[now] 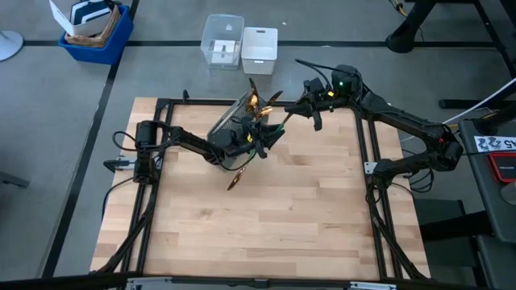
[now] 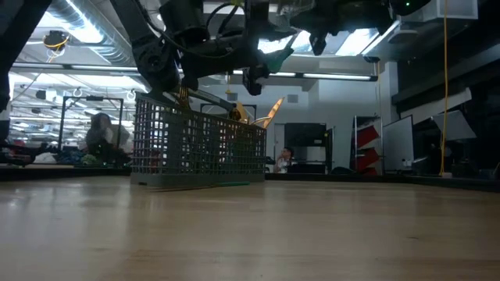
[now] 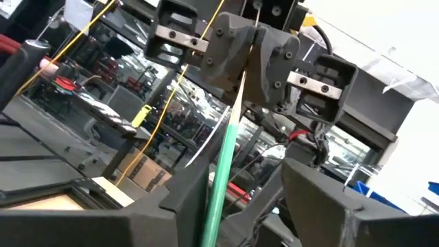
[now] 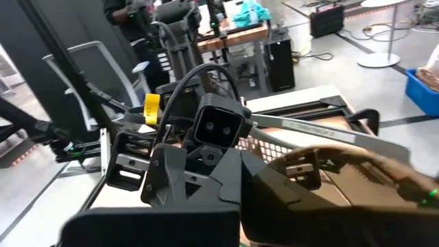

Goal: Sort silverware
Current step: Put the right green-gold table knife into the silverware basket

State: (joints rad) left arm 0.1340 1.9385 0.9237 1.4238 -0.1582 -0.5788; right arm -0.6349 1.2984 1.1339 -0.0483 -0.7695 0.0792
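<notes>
Slanting between the left gripper [image 3: 240,213]'s spread jaws, a teal-handled utensil [image 3: 223,165] meets the right gripper [image 3: 248,58]'s pinching jaws.

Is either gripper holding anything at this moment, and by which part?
The right gripper pinches a teal-handled utensil by one end. The left gripper is open and only straddles the handle.

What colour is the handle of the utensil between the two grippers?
Teal-green handle, clearest in the left wrist view.
</notes>
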